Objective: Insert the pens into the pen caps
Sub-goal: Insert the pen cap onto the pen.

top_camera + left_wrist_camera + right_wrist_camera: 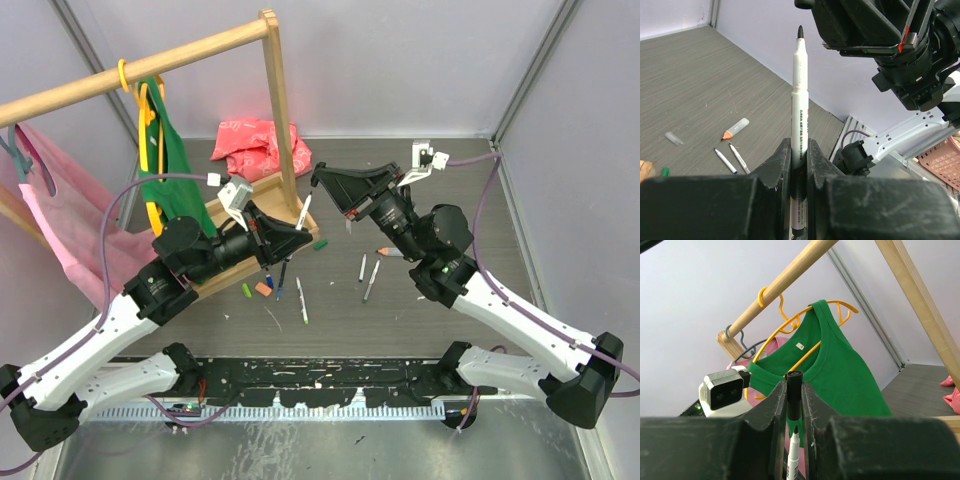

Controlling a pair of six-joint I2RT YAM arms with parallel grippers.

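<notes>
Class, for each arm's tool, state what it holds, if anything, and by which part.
Left tool clamps the black-tipped pen by its lower barrel, tip up. Right tool pinches a black pen cap by its sides.

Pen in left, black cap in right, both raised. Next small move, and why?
Probably ease the left end effector, shut on the pen, along its axis into the black cap in the shut right end effector. In the right wrist view the bare tip sits just short of the cap, roughly in line.
</notes>
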